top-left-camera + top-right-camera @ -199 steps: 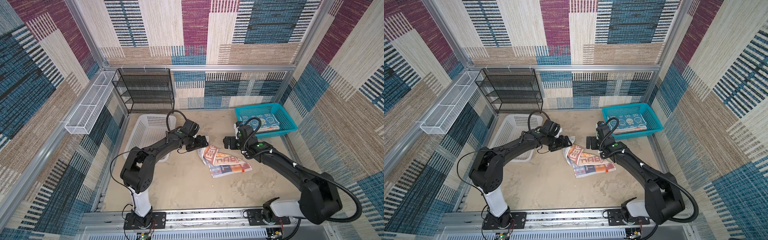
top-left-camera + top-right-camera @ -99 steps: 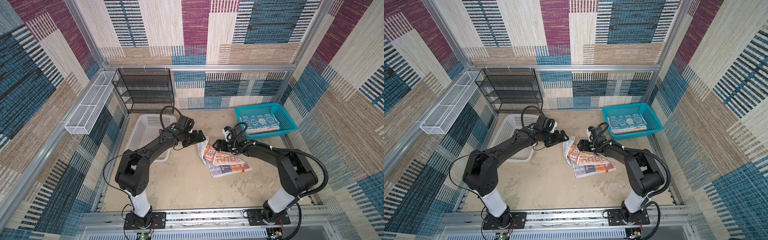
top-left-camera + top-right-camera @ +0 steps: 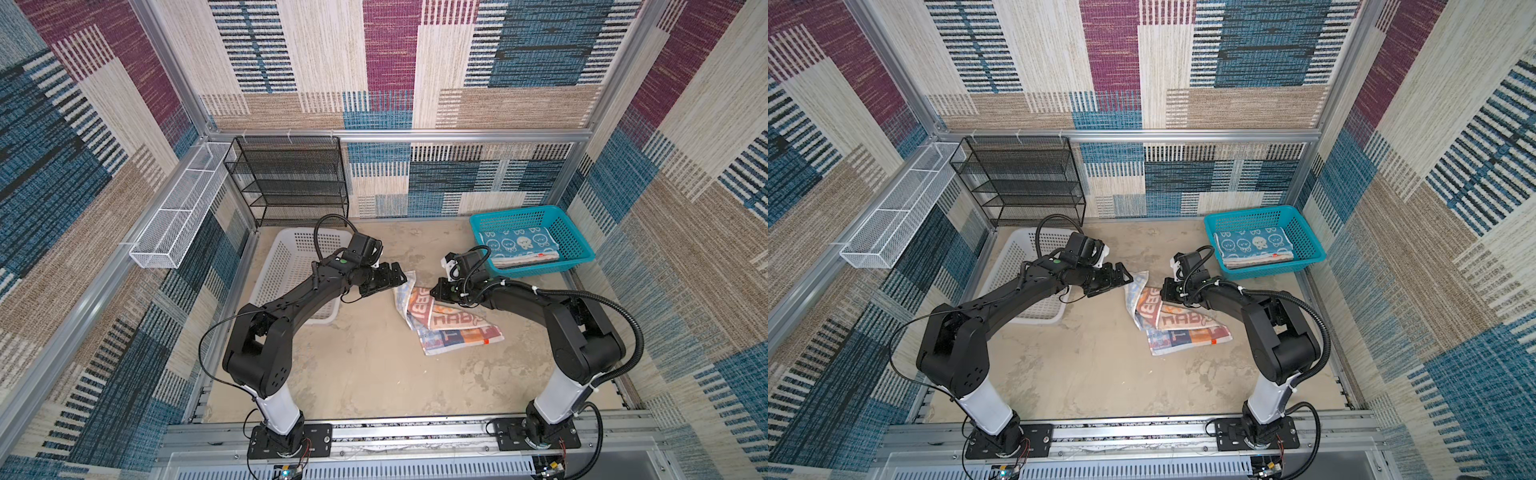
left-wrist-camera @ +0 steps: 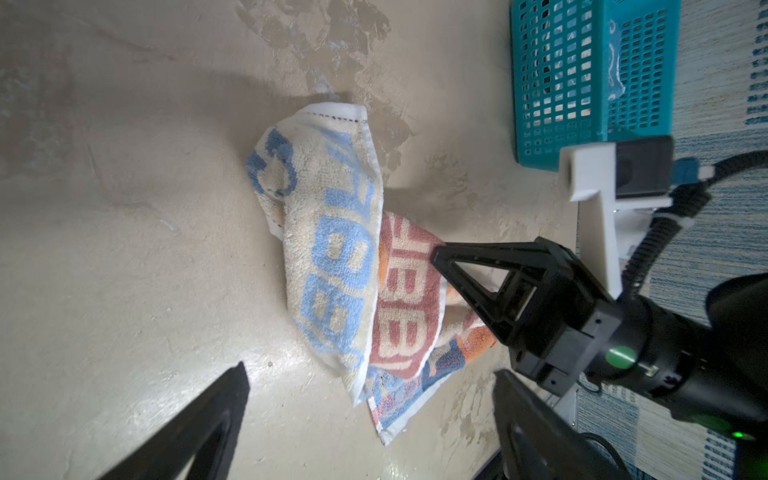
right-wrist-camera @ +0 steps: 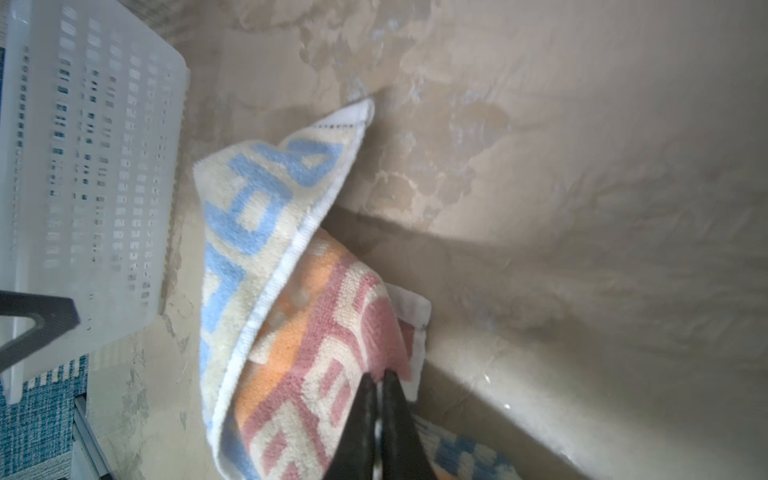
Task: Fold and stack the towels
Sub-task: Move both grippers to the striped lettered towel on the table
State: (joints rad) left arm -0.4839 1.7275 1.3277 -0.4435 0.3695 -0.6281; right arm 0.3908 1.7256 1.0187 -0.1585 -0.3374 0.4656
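Pinching the letter towel (image 5: 291,332) at its pink fold, the right gripper (image 5: 377,376) is clamped tight, while the left gripper (image 3: 392,277) hangs wide apart just beside it.

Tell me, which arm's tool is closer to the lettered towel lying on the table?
Right. The right tool is shut on the towel's edge; the left tool hangs open beside its far corner, apparently not touching it.

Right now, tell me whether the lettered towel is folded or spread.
Crumpled: the towel lies bunched, pale flap over its orange part; right hand pinches its edge.
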